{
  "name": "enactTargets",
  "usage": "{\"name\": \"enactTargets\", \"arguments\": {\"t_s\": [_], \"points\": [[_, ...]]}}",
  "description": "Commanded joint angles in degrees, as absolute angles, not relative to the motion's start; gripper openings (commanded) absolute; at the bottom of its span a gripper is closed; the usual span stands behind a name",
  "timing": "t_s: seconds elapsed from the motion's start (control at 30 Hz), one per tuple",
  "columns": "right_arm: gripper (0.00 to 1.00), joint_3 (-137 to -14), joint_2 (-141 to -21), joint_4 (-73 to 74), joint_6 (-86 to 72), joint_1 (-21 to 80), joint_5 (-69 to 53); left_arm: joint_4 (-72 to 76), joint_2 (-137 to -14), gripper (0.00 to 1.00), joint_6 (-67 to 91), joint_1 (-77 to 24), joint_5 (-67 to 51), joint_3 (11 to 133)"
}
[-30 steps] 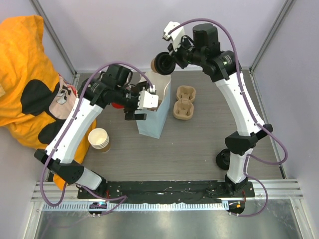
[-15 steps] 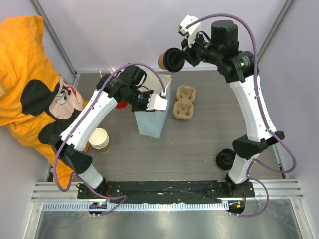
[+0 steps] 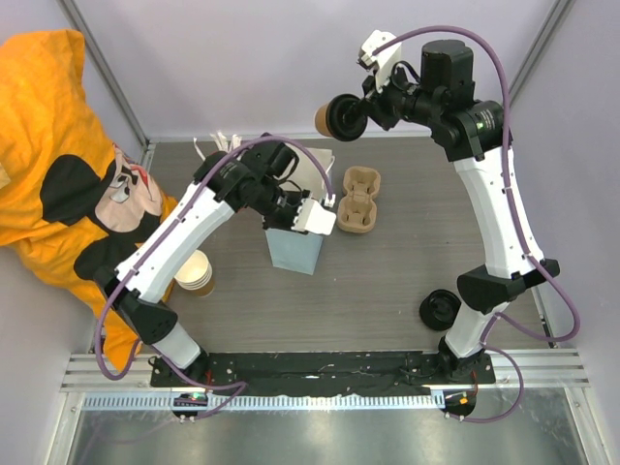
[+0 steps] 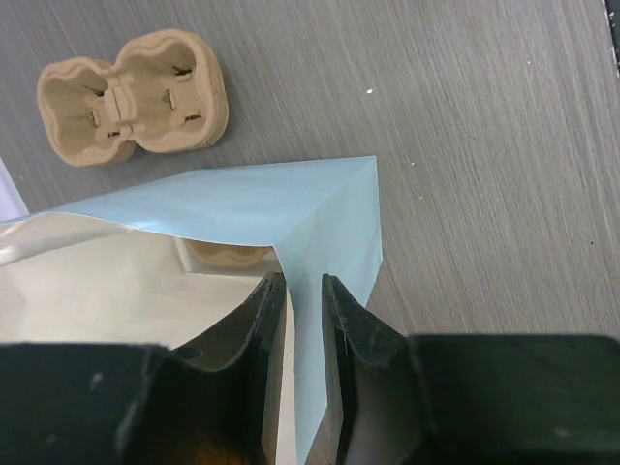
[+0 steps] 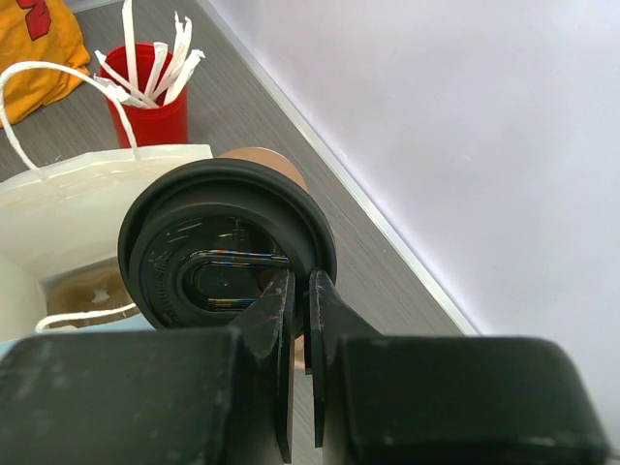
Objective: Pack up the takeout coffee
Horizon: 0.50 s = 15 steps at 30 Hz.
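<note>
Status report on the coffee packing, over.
Left hand closing on pale blue bag rim. Right hand shut on takeout coffee lid, cup aloft, not yet bagged. Bag mouth open.

The right gripper (image 3: pixel 362 113) is holding the tan-brown paper cup with black lid (image 3: pixel 339 117) aloft; the left gripper (image 3: pixel 312 215) is closing on the pale blue paper bag (image 3: pixel 295 250).

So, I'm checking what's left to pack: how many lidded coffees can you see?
1. The takeout coffee is held on its side in the right gripper, raised near the blue bag. The bag's inside is partly hidden.
</note>
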<state>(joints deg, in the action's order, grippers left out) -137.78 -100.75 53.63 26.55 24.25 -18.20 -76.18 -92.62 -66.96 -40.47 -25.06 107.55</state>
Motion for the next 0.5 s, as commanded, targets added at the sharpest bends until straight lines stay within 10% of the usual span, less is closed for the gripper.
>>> {"name": "enactTargets", "arguments": {"t_s": [0.0, 0.17, 0.47], "points": [[0.01, -138.1, -98.6, 51.0, 25.2, 24.2, -19.7, -80.6, -86.7, 0.24, -64.9, -42.4, -26.0, 106.0], [0.01, -139.0, -98.7, 50.8, 24.5, 24.2, -20.2, -80.3, -83.4, 0.0, -62.1, -44.5, -24.0, 103.7], [0.01, -138.9, -98.3, 50.7, 23.8, 24.2, -21.2, -80.1, -81.1, 0.06, -59.1, -46.7, -22.4, 102.7]]}}
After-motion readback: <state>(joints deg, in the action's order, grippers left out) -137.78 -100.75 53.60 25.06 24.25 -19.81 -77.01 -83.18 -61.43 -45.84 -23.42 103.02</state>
